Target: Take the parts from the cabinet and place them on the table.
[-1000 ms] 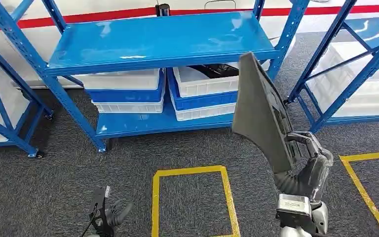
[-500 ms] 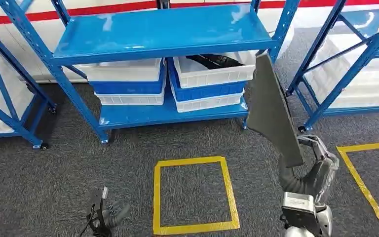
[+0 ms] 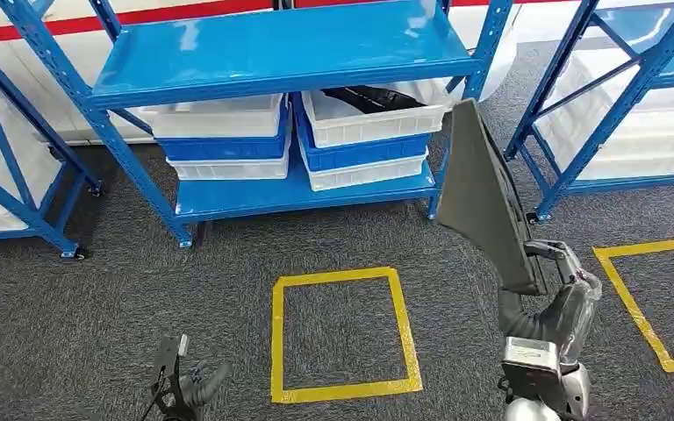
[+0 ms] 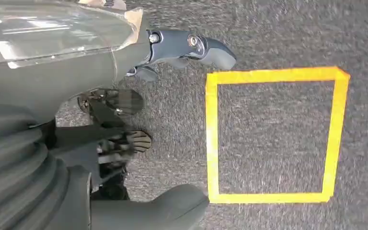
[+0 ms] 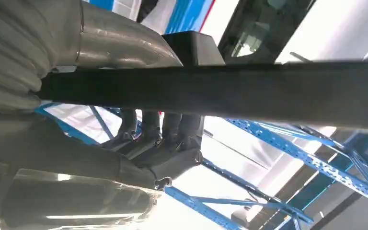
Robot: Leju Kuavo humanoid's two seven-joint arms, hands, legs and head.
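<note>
My right hand [image 3: 562,294] grips the lower end of a dark grey flat panel [image 3: 483,197], which stands upright and tilted in front of the blue rack [image 3: 281,53]. In the right wrist view the panel [image 5: 230,91] runs across as a dark bar, with my fingers [image 5: 165,127] wrapped over its edge. Another dark part [image 3: 370,96] lies in the upper white bin [image 3: 364,127] on the rack's low shelf. My left hand [image 3: 184,386] hangs low over the carpet; its fingers [image 4: 191,45] are apart and hold nothing.
A yellow taped square [image 3: 342,329] marks the carpet ahead, and a second one [image 3: 645,303] lies to the right. Stacked white and blue bins [image 3: 224,140] fill the low shelf. More blue racks stand at the left [image 3: 17,184] and right [image 3: 614,114].
The whole picture has shifted: the rack sits higher and farther off, and the yellow square now shows in full, so the camera has moved back. The panel stays in my right hand.
</note>
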